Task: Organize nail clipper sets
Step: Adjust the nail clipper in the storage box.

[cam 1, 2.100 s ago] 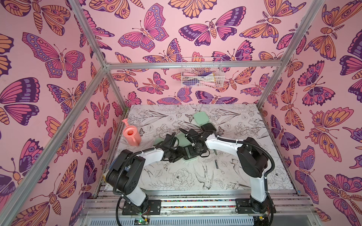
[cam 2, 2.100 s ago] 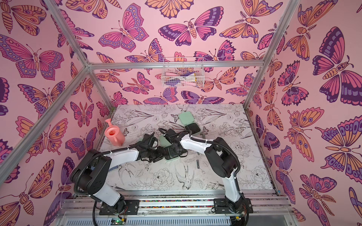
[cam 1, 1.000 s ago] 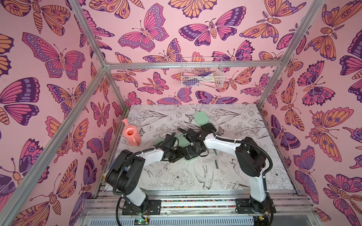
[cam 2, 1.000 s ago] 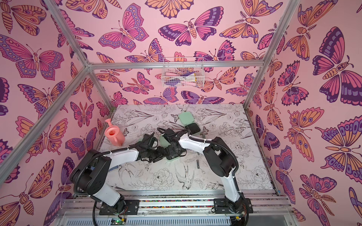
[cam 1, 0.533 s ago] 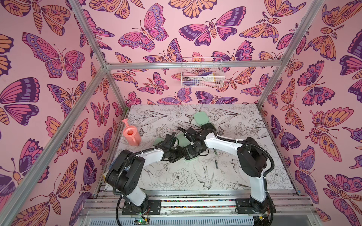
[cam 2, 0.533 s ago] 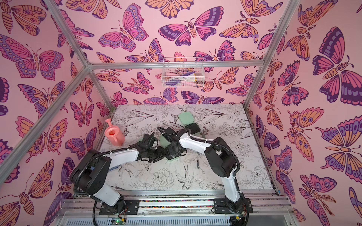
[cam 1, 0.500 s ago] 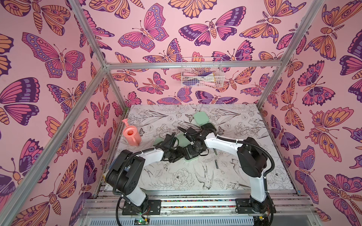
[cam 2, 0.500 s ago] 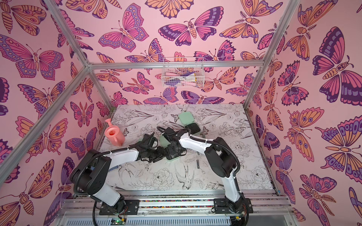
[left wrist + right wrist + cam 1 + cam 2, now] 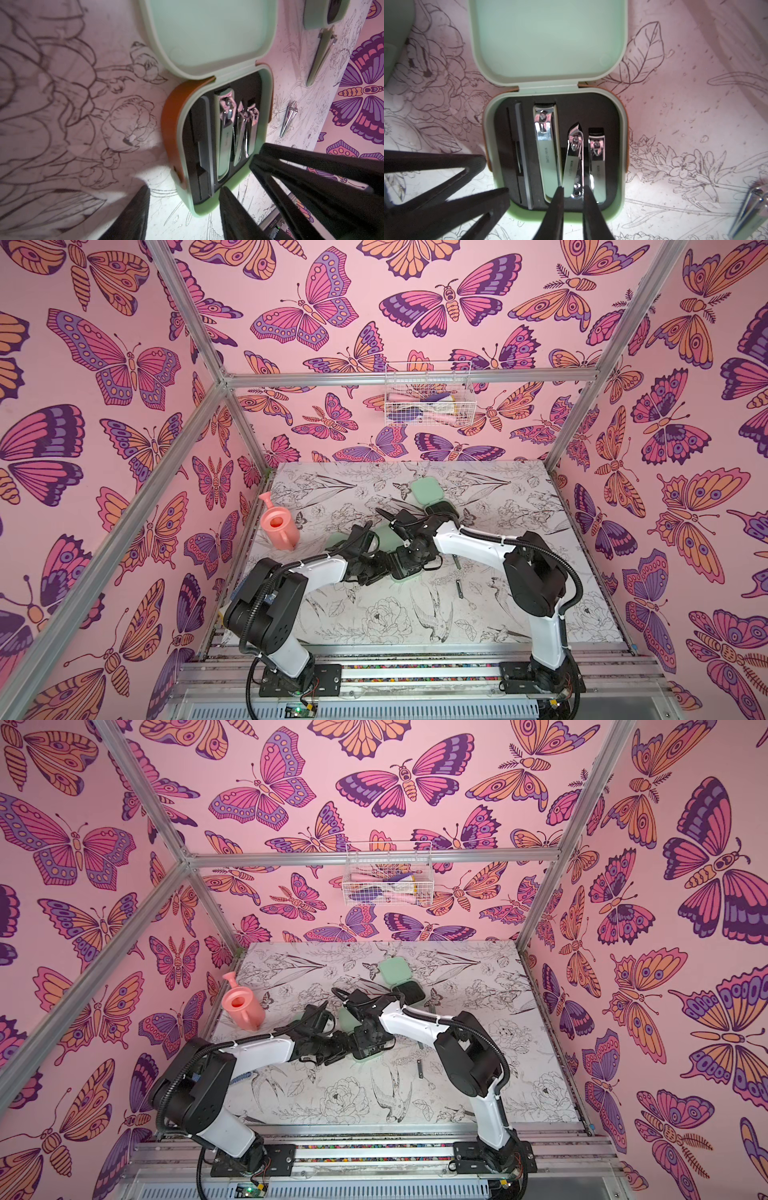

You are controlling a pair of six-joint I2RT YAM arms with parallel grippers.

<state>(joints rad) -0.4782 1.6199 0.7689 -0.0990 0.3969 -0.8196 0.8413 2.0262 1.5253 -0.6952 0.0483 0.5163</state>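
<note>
Mid-desk (image 9: 395, 626), a rounded-square mint-green plastic case (image 9: 621, 145) lies open, its smooth lid (image 9: 550, 41) flat on the far side. Black foam (image 9: 610, 116) cradles a matte grey file (image 9: 522, 158) and mirror-bright steel clippers (image 9: 545, 149). The right gripper (image 9: 573, 192) hovers, slightly open, over the tail of the slant-jawed clipper (image 9: 574, 158), which sits tilted in its slot. The left gripper (image 9: 184, 188) straddles the case's near-left corner, jaws spread; whether they clamp it I cannot tell.

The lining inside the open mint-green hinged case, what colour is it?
Black lining; the right wrist view shows it best.
</note>
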